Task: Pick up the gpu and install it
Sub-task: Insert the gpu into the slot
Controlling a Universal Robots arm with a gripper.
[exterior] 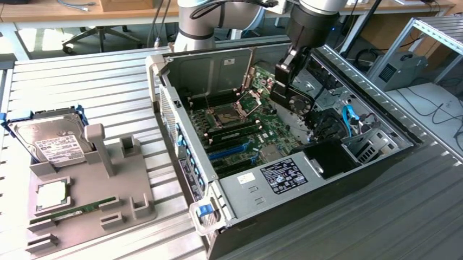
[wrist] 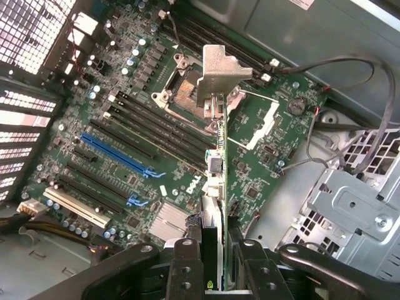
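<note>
Gripper jaws are pinched on one end of the gpu, which is seen edge-on between them. The card's long axis runs roughly level above the motherboard, with the silvery bracket at the far end. The card is held clear above the board and is not seated in any slot. The bracket lines up over the processor socket. The blue expansion slots lie off to one side, apart from the card, and their length appears to run at an angle to it.

In the exterior view, the gripper and gpu are inside the open computer case. The slots lie toward the exterior view's left of the card. On that side, outside the case, a grey tray holds a hard drive and a green memory stick.
</note>
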